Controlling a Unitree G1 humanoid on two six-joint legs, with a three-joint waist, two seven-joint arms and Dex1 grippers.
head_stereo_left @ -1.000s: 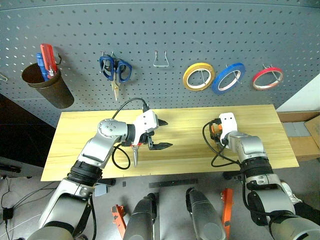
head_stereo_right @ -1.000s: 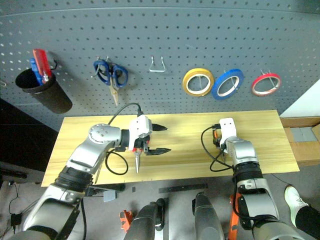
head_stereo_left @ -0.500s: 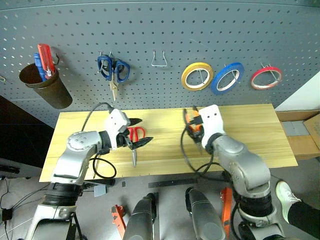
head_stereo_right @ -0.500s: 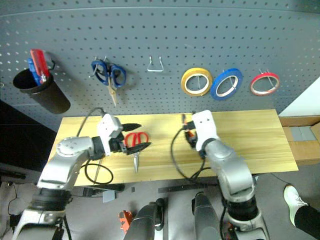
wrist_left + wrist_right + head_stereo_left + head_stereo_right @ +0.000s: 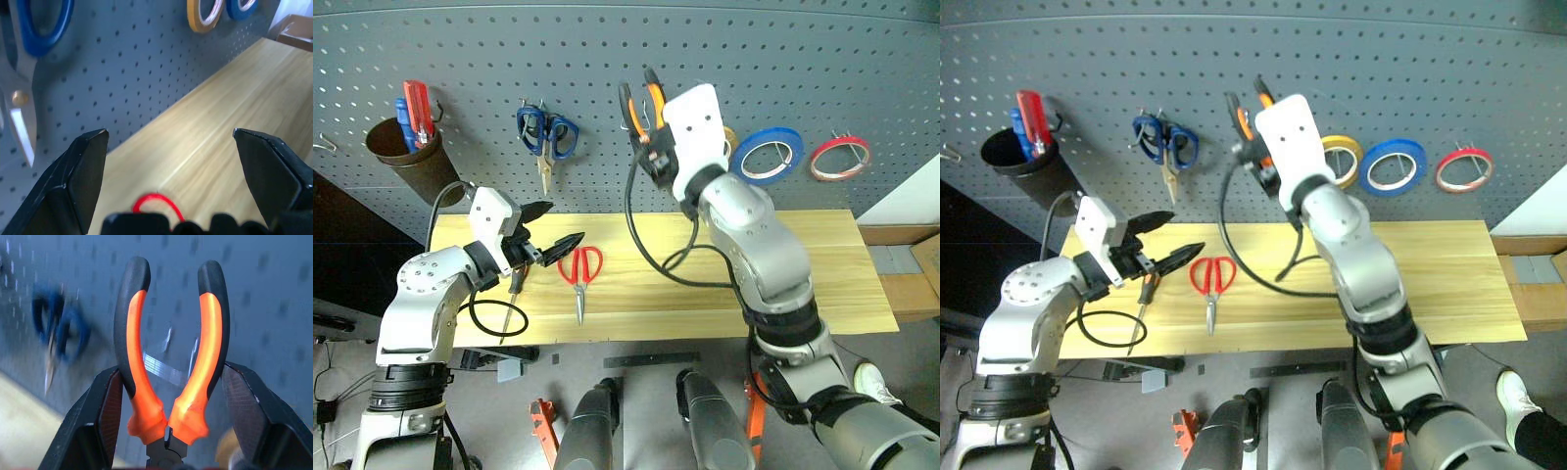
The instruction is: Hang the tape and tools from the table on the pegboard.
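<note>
Left pincer hangs open, empty, above the table; the screwdriver lies at its seven o'clock, red scissors at four. Right pincer grips the pliers, handles up, near the pegboard hook. Red tape already hangs at three o'clock.

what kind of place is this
Most likely a small workshop or tool bench: a grey pegboard with hooks holds blue scissors and rolls of tape, and a wooden table below it has red scissors lying on it.
</note>
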